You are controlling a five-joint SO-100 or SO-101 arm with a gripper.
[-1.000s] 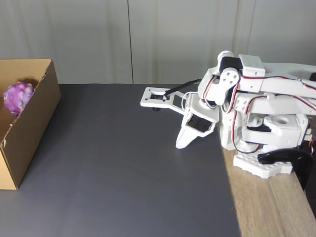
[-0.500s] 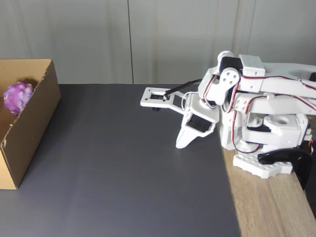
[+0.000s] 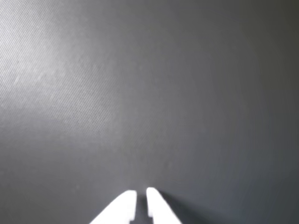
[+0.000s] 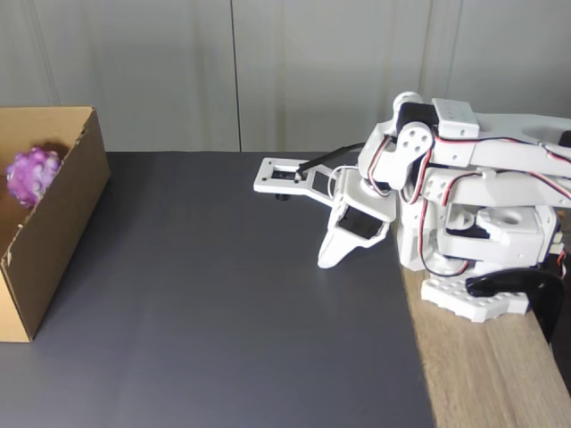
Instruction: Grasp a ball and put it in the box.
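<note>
Jaws nearly closed with only a thin slit between the two white tips, gripping nothing; gripper (image 3: pixel 141 198) entered the wrist view from the bottom edge, tips just above a dark grey mat (image 3: pixel 149 93); in the fixed view the gripper (image 4: pixel 328 259) pointed down at the mat (image 4: pixel 223 294), tip at or just off the surface, can't tell which; white arm (image 4: pixel 464 205) was folded low at the right side, red and black wires looped around its joints; its base sat on the wooden counter (image 4: pixel 482 374), beside the mat's right edge, with a black clamp at the counter edge; ball (image 4: pixel 32 175), purple and bumpy, lay inside the box (image 4: pixel 53 241), against the far inner corner; box was open-topped brown cardboard at the mat's left edge, well apart from the gripper; pale wall panels behind.
</note>
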